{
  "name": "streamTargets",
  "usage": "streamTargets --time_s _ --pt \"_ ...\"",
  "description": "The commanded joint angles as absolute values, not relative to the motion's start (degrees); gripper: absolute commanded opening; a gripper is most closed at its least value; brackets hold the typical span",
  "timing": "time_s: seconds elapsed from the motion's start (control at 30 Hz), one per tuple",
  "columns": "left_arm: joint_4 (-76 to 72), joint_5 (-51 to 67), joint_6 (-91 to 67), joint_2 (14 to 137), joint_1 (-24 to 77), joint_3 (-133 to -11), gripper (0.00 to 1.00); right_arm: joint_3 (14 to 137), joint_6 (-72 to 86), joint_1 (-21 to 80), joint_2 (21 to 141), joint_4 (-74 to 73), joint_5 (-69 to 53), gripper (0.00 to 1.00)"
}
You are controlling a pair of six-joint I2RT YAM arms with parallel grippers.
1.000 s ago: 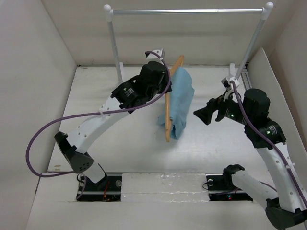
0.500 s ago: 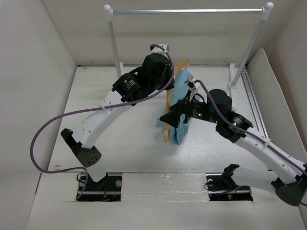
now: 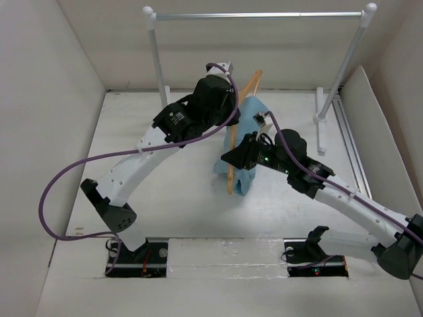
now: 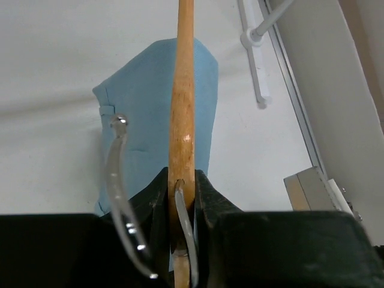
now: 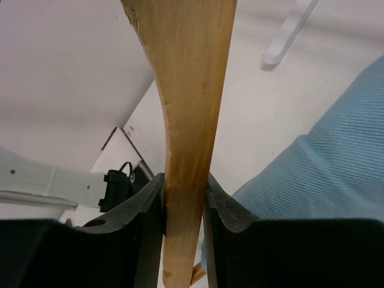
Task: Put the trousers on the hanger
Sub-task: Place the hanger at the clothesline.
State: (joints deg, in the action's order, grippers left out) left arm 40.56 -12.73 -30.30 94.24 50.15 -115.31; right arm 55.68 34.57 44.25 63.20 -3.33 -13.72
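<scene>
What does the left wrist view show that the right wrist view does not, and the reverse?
Only the left wrist view shows the metal hook and the left gripper, shut on the wood. Only the right wrist view shows the right gripper, shut on the hanger, and a white link of the left arm. Both show the hanger and the trousers.

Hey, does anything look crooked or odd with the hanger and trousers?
Nothing looks spilled. The hanger is off the clothes rail and held askew, with the left gripper and right gripper both clamped on its wood and the trousers draped over it. The left wrist view shows a small pale mark on the wood.
</scene>
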Motion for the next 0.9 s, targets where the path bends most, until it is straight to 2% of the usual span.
streamTargets --time_s 0.0,0.07,0.1,0.17,0.2,0.27,0.33,0.53,0.87 --pt "28.48 -10.11 -32.96 88.77 50.54 -115.58 0.20 59.58 31.55 44.57 60.91 4.39 -15.03 0.00" --pt "27.95 -8.53 -32.61 88.16 49.75 -116.19 0.34 61.60 32.69 42.90 61.00 4.74 -15.81 0.00" --pt "27.86 -8.35 -32.35 87.81 49.75 -116.71 0.48 62.22 33.13 41.93 61.08 5.88 -17.30 0.00" --pt "27.77 -7.74 -31.38 87.10 49.22 -119.25 0.57 64.24 34.45 38.59 61.87 6.33 -19.32 0.00" --pt "28.03 -7.56 -31.20 86.84 49.22 -120.75 0.71 64.94 34.80 37.37 62.40 7.11 -20.21 0.00" --pt "28.83 -6.77 -30.41 86.22 49.22 -124.27 0.79 66.70 36.12 34.02 64.15 7.99 -23.27 0.00" --pt "28.57 -5.81 -30.06 84.65 49.22 -125.68 0.99 68.28 36.30 32.09 65.30 8.53 -24.17 0.00" --pt "26.46 -9.30 -28.48 76.93 49.22 -122.97 0.99 73.30 36.56 23.22 68.29 9.49 -28.20 0.00" --pt "29.97 -18.10 -29.35 66.45 49.22 -96.96 0.99 80.15 44.38 0.80 75.14 18.45 -40.25 0.00"
